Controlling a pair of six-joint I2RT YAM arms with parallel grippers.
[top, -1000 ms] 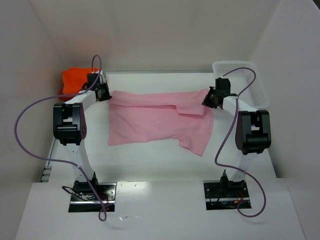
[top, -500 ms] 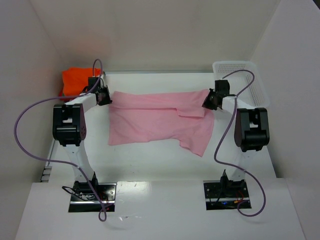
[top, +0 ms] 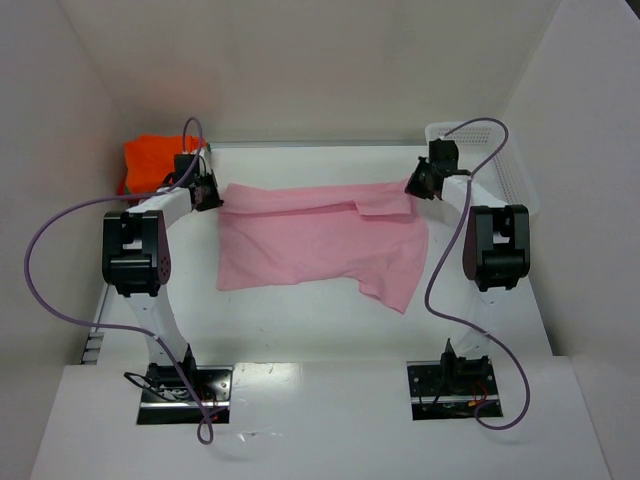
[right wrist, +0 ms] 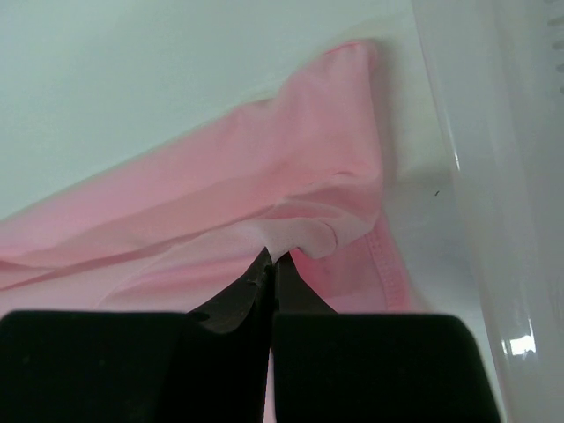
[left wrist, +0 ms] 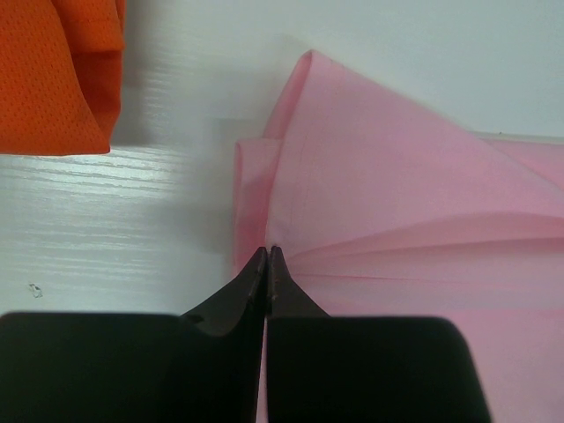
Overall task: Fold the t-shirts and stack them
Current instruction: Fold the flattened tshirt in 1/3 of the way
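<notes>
risk: left gripper (left wrist: 267,257) and right gripper (right wrist: 270,260) each pinch a far corner of pink t-shirt (top: 320,240), spread mid-table; thin bites, cloth may slip mid-fold, or snag basket (top: 518,185).

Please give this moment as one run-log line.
left gripper, right gripper: shut on pink t-shirt | orange t-shirt: aside, far left

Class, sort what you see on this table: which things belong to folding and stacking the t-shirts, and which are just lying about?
Belongs to the job:
pink t-shirt, spread across the middle
orange t-shirt, folded at the far left

Just lying about:
white mesh basket, at the far right
</notes>
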